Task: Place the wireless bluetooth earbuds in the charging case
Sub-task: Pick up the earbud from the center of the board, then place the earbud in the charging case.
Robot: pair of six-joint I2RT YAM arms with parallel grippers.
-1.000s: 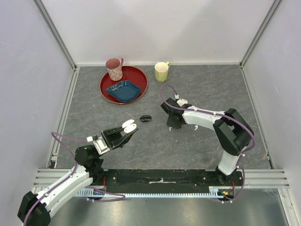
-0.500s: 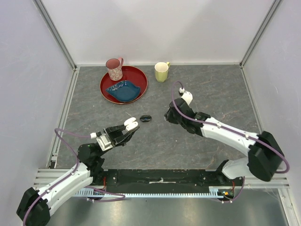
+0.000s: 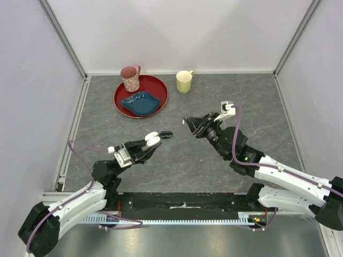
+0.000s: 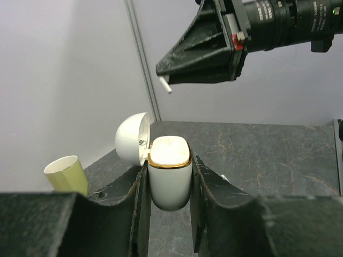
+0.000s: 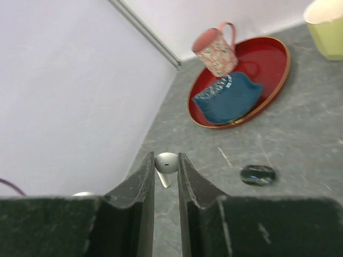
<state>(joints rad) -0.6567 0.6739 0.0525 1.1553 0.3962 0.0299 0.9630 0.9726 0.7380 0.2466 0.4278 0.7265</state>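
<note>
The right gripper swings its earbud up to frame centre, now pointing left. The left gripper carries the charging case up-right, nearer the small dark object.

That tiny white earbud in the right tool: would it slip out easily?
Probably slippery: the earbud looks glossy and rounded, and the right tool pinches only its bulb. Likely very light, being smaller than the pink mug. Dropped, it might roll.

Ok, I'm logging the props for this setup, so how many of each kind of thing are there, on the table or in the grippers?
Mugs: 2, pink and yellow-green
Red tray: 1
Blue dish: 1
Small dark object: 1
Charging case: 1
Earbuds: 2 in view
Total: 8
</note>
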